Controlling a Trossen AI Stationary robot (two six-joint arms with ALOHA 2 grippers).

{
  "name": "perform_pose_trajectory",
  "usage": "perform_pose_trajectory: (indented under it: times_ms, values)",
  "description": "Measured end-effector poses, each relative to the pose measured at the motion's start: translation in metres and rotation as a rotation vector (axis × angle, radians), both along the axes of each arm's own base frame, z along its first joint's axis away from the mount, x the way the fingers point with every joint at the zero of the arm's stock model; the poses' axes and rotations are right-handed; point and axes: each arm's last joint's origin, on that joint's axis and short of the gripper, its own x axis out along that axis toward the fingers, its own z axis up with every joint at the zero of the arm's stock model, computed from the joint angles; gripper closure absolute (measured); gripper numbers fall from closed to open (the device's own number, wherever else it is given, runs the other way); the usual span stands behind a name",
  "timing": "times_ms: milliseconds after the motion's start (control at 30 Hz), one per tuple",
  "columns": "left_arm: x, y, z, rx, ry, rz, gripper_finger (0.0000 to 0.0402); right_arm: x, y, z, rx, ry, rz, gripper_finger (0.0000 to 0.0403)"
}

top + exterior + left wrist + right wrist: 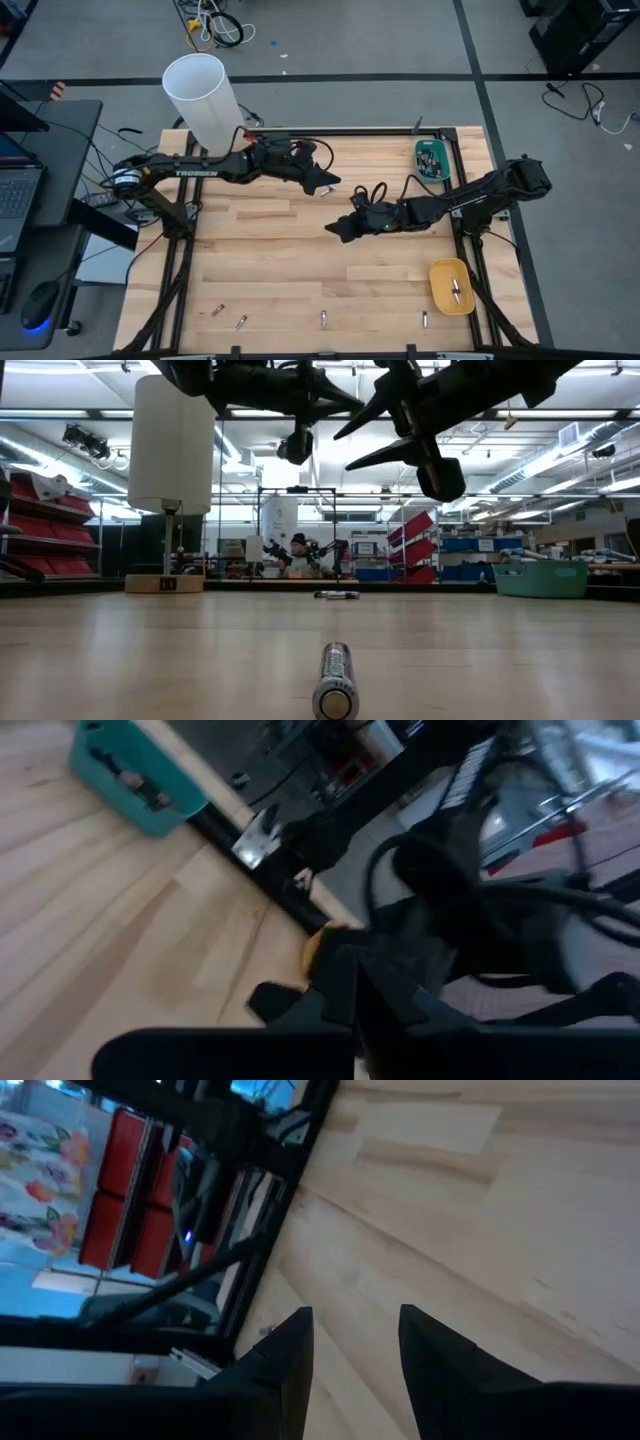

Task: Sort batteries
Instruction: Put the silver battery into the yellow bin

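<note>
Pale wood is carrying everything here: the table (270, 255) is lying bare under both arms but for one battery, with the other loose batteries strung along its near edge, well apart from either end effector. Starting at the left, the left end effector (326, 181) is hovering above the table's far middle, its fingers pressed shut on nothing that can be seen, so this arm is probably just waiting. Nearest that side, two batteries (228, 316) are lying close together at the near edge. Further along, the right end effector (340, 229) is hanging over the table's centre, just beside the left one; in its wrist view its fingers (440, 1370) are standing apart with bare wood between them, holding nothing, likely ready for the next pick. Well below it, toward the near edge, one battery (323, 319) is lying end-on to the low camera, and another (424, 320) is resting farther right. Beyond the right end effector, the yellow tray (442, 290) is already holding a silvery cell (456, 290), and the teal tray (421, 149) at the far right corner is holding several more, so sorting seems partly done.
</note>
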Motion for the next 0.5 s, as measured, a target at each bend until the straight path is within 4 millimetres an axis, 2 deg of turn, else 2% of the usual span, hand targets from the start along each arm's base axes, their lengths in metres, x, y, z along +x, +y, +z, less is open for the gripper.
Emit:
perform_pose_trajectory:
  times_ms: [233, 367, 500]
  values:
    - [0.001, -0.002, 0.003, -0.035, -0.027, 0.010, 0.0392, 0.001, -0.005, 0.001, -0.034, -0.014, -0.013, 0.0269]
    - [0.003, -0.008, 0.005, -0.088, -0.042, 0.005, 0.0392, 0.000, -0.009, 0.007, -0.110, -0.043, -0.123, 0.0269]
    - [0.003, -0.011, 0.003, -0.060, -0.021, -0.009, 0.0392, -0.009, -0.014, 0.022, -0.186, -0.072, -0.220, 0.0270]
